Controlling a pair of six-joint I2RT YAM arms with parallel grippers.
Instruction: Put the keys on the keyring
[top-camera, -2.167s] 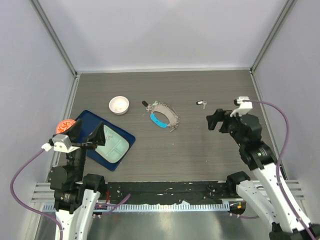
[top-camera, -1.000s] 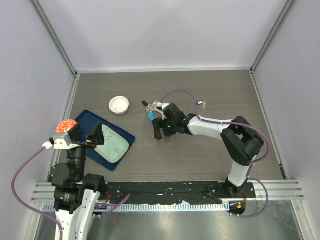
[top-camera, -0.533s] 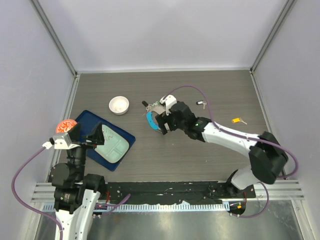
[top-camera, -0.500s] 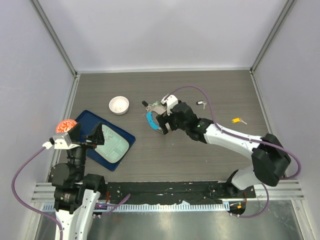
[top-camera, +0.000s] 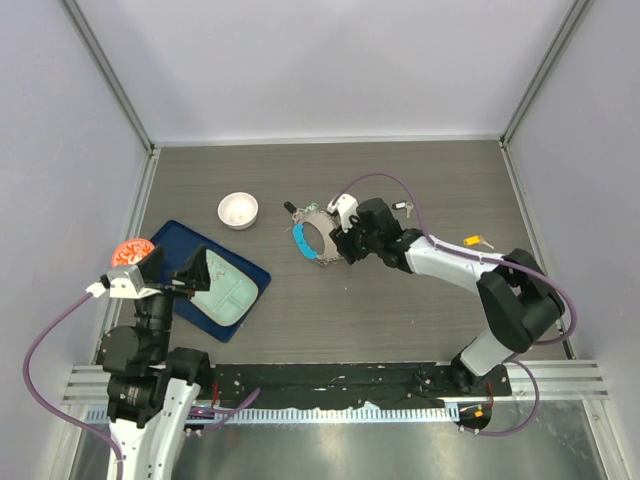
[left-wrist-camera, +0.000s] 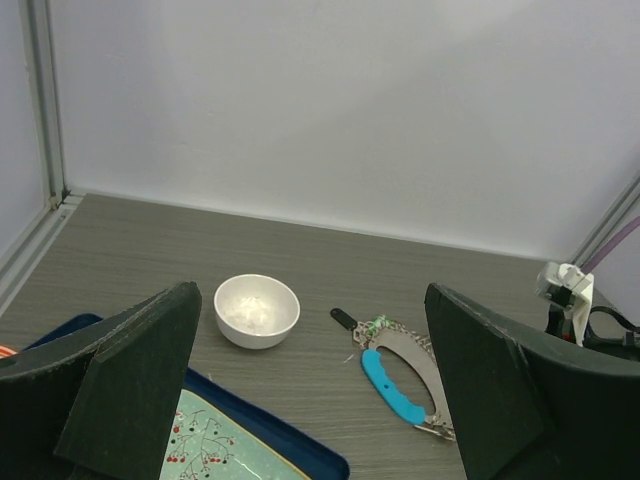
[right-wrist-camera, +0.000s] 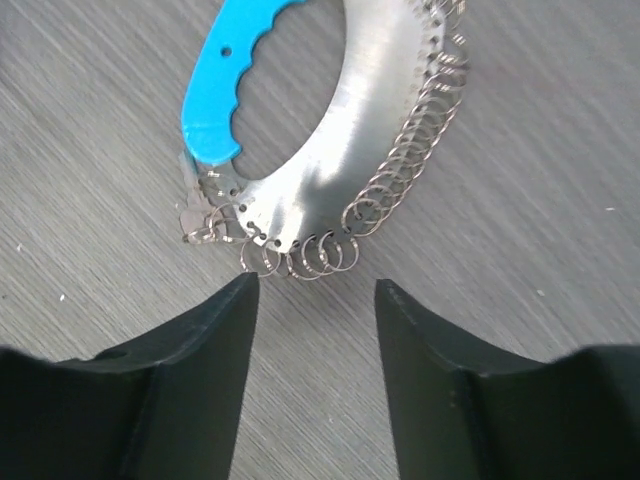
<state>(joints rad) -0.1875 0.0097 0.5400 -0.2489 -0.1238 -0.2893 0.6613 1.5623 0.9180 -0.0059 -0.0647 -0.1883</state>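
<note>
Grey wood-grain worktop fills the enclosure between pale walls. At its near-left corner the left gripper hangs over the blue tray, fingers spread wide and empty. Toward the middle, the right gripper hovers low at the keyring. Its fingers are parted with only bare worktop between them, and the ring's fringe of wire loops sits just beyond the tips, so nothing is grasped. Near the right edge lies a yellow-headed key. Farther back, well apart from the ring, lies the black-headed key. Both are loose, so I judge the threading not yet begun: a key must be fetched and worked onto a loop. Only the top view shows these loose keys. The right wrist view resolves the loops and the blue tag most closely. The left wrist view adds the white bowl left of the ring, but no loose key.
</note>
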